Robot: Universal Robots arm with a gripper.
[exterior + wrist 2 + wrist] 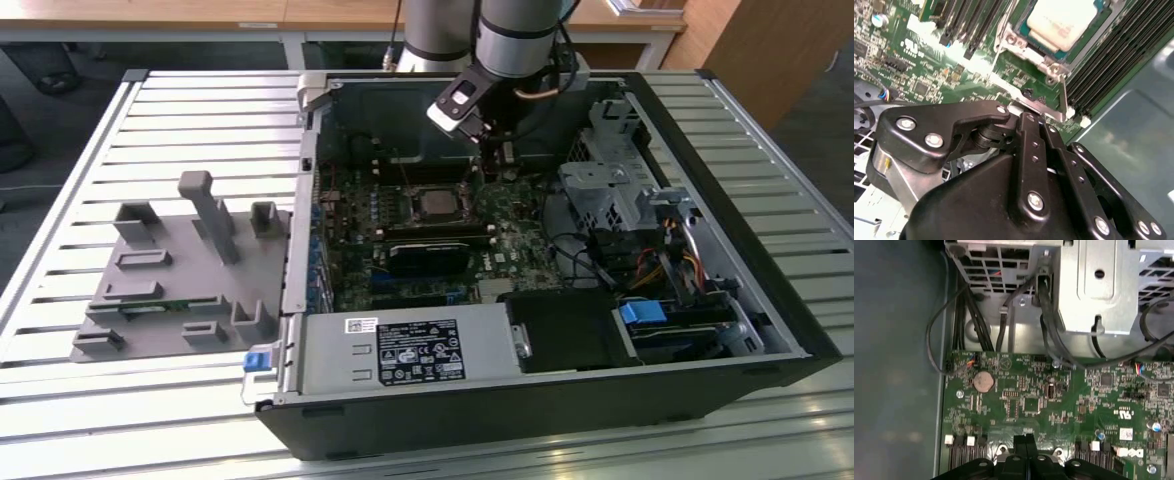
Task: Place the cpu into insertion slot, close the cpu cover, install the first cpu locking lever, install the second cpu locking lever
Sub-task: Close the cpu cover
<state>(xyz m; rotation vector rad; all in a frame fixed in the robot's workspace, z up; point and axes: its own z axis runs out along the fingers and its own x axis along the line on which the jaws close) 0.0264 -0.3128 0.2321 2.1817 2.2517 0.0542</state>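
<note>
Pincer (1026, 117) closed, fingers together, nothing visible between them — tips just beside the slot (1018, 42) on the green board (929, 75). Cpu (1064, 20) lies in that slot — silvery cover (1054, 67) framing it.

The silver arm (514, 35) stood nearly upright, wrist bent, its black gripper (1025, 439) pointing down with fingers (1020, 444) pressed together.

- a robotics lab or test workshop, not a home.
- a white slatted metal workbench (80, 150) carries an open black desktop computer case (534, 420), its green motherboard (521, 250) bare.
- a grey plastic parts fixture with upright pegs (174, 270) lies beside the case.
- a silver-grey robot arm (514, 35) reaches in; pale wooden desks (200, 12) stand behind.
</note>
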